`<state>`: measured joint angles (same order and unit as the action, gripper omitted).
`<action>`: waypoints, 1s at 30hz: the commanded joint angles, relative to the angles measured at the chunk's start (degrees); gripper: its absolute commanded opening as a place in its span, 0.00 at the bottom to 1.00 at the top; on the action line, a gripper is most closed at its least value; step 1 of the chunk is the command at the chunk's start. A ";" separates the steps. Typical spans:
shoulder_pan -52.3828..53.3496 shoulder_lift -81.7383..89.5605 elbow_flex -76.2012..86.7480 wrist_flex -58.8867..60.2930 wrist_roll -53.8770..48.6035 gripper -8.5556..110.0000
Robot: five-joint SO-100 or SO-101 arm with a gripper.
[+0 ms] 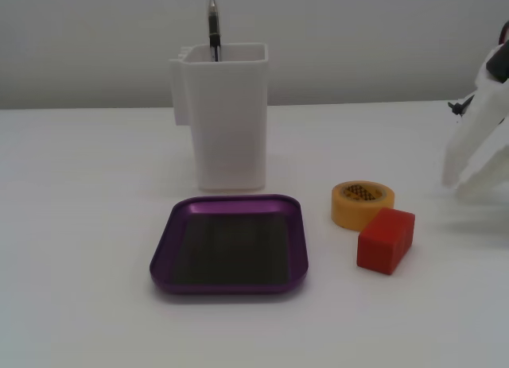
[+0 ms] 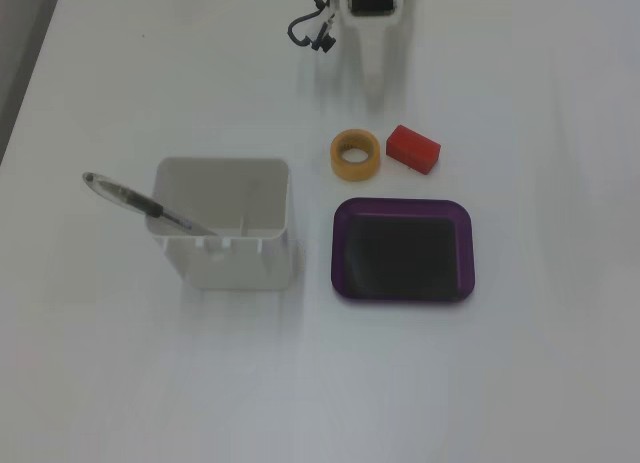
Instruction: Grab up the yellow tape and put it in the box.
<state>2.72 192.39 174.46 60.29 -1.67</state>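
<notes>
So the yellow tape (image 2: 355,154) sits mid-frame, just above the box (image 2: 402,287), with a red block (image 2: 413,148) right beside it. Gripper (image 2: 374,91) hovers near the top edge; can't tell if it's spread. Clipping that block could shove the roll away.

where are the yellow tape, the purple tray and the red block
yellow tape (image 2: 356,165), a fixed view from above, on the front of its ring
purple tray (image 2: 402,291), same view, on its near rim
red block (image 1: 386,239), a fixed view from the side, on its front face
</notes>
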 commanded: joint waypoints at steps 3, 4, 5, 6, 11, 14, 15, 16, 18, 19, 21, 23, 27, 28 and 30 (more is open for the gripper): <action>0.35 4.75 -4.48 -2.90 -0.18 0.07; 0.35 4.75 -5.01 -2.90 -0.18 0.07; 0.35 4.75 -5.45 -2.90 -0.35 0.07; 0.35 4.66 -5.54 -2.90 -0.44 0.07; 0.00 4.66 -5.89 -2.99 -0.62 0.07; 0.09 4.57 -5.89 -3.87 -0.70 0.07; 0.09 4.57 -5.89 -4.04 -0.70 0.07; 0.09 4.57 -5.89 -3.96 -0.70 0.07; 0.00 4.57 -5.89 -3.87 -0.88 0.07; 0.00 4.57 -5.89 -3.69 -1.58 0.07; 0.18 4.57 -5.89 -3.52 -3.25 0.07; 0.53 4.57 -5.89 -3.52 -4.22 0.07; 0.53 4.48 -5.89 -3.69 -5.10 0.07; 0.53 4.48 -5.89 -3.87 -5.10 0.07; 0.53 3.34 -5.98 -4.13 -4.75 0.07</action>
<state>2.90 192.39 169.80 57.13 -6.42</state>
